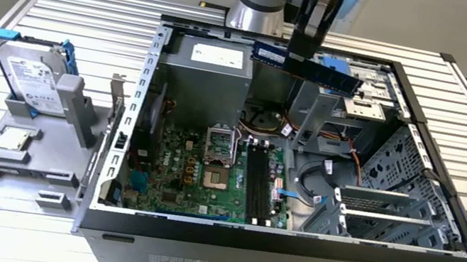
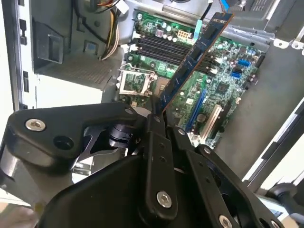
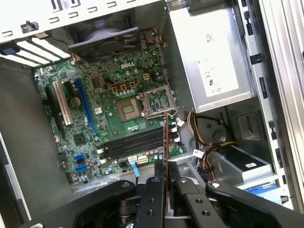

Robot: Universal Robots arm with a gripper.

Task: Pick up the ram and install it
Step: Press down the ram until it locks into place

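The ram (image 1: 307,66) is a long dark blue stick held in the air above the open computer case (image 1: 450,212). My gripper (image 1: 303,55) is shut on it near its middle. In the second wrist view the ram (image 2: 194,59) slants out from between the black fingers (image 2: 159,142) over the green motherboard (image 2: 223,90). In the first wrist view the ram (image 3: 165,142) appears edge-on as a thin line above the black memory slots (image 3: 135,142). The same slots (image 1: 257,178) lie beside the processor socket (image 1: 219,150), well below the stick.
A grey power supply (image 1: 205,72) fills the case's back corner, with loose cables (image 1: 268,124) beside it. Drive cages (image 1: 373,213) stand at the exterior view's right. A grey fixture (image 1: 33,153) with a hard drive (image 1: 35,83) sits outside the case at the exterior view's left.
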